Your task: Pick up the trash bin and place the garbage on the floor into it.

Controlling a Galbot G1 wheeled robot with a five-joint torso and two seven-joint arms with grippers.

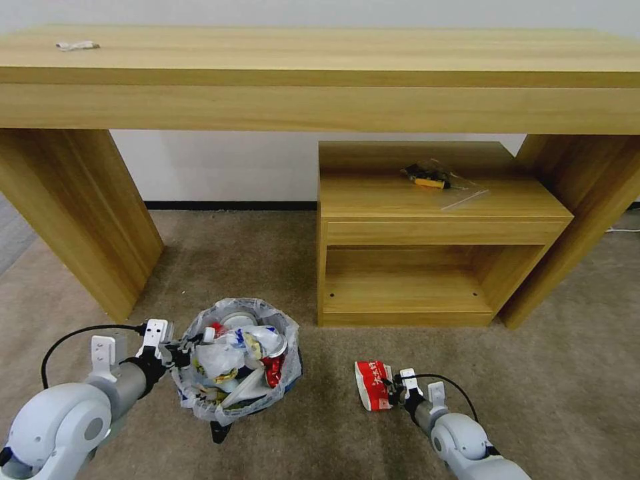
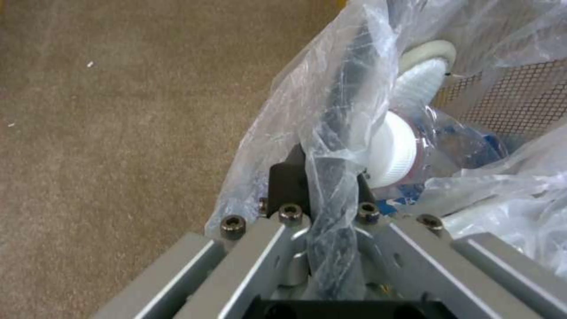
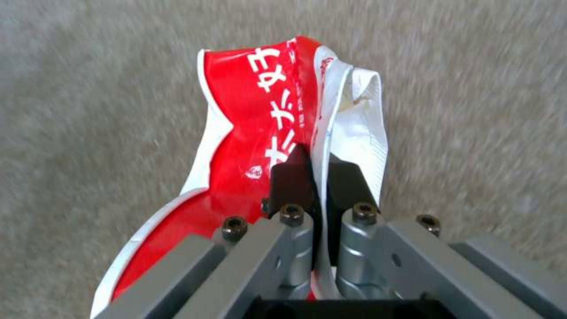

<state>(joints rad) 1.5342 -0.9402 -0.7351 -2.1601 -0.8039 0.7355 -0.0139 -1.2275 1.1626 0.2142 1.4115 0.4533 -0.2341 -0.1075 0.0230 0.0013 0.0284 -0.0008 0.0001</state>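
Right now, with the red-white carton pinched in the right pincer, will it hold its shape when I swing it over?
Probably not. The red-white carton looks crushed flat, pinched by one wall in the right pincer, so it may flop or twist. It seems empty, likely light, and could slip.

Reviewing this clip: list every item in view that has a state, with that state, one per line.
trash bin: lifted and tilted, full of litter
left gripper: shut on the trash bin's bagged rim
right gripper: shut on the red-white carton
red-white carton: crumpled flat, pinched at one edge, to the right of the bin
side cabinet: lower shelf open
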